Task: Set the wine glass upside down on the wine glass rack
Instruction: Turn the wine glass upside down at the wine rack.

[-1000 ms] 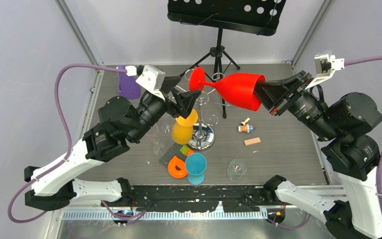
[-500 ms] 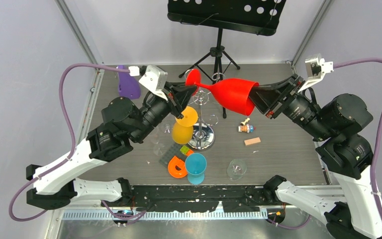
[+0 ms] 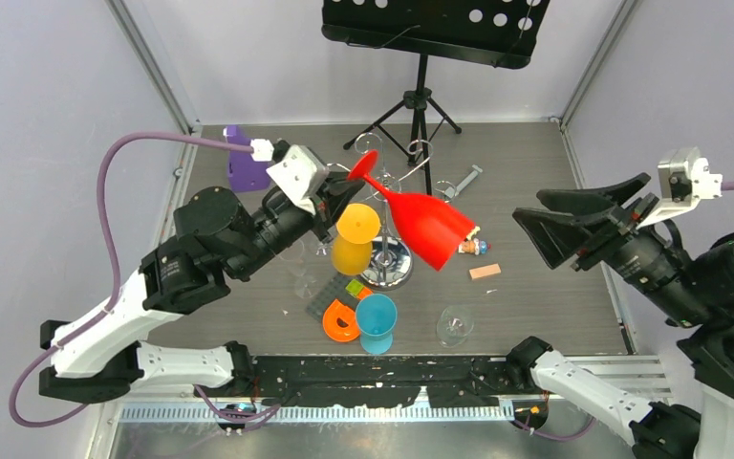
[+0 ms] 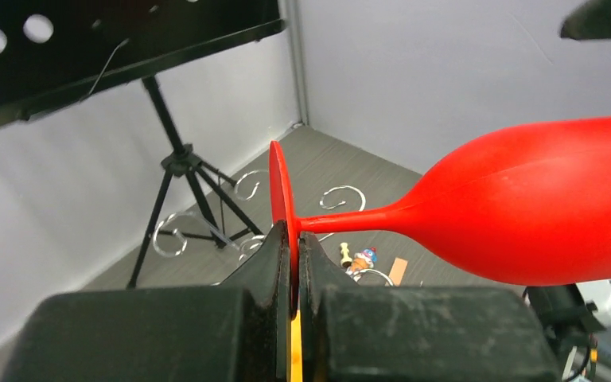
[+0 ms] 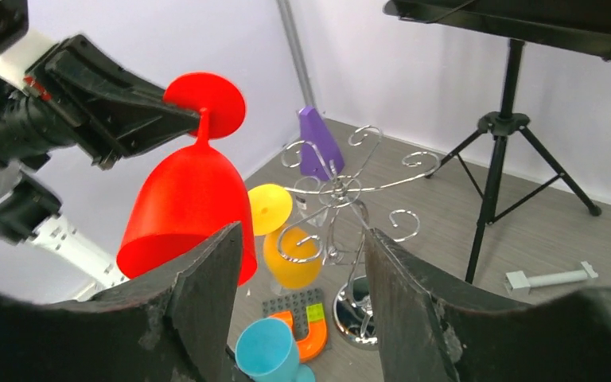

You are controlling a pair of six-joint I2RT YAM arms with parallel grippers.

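Note:
A red wine glass (image 3: 425, 228) hangs in the air above the rack, tilted with its bowl down and to the right. My left gripper (image 3: 349, 182) is shut on the rim of its round foot (image 4: 280, 191), the jaws pinching the thin disc edge-on. The chrome wine glass rack (image 3: 389, 260) stands just below, its curled arms (image 5: 342, 187) under and beside the red glass (image 5: 187, 207). A yellow glass (image 3: 354, 239) hangs upside down on the rack. My right gripper (image 3: 528, 208) stands open and empty, well right of the bowl.
A black music stand (image 3: 420, 96) stands at the back. A blue cup (image 3: 376, 320), an orange U piece on a grey plate (image 3: 341, 320) and a clear glass (image 3: 455, 325) sit near the front. A small figure (image 3: 471, 246), a wooden block (image 3: 485, 272) and a purple object (image 3: 244, 163) lie around.
My left gripper shut on the glass's foot. My right gripper opened, let go of the bowl and drew back to the right. The bowl swung down toward the rack.

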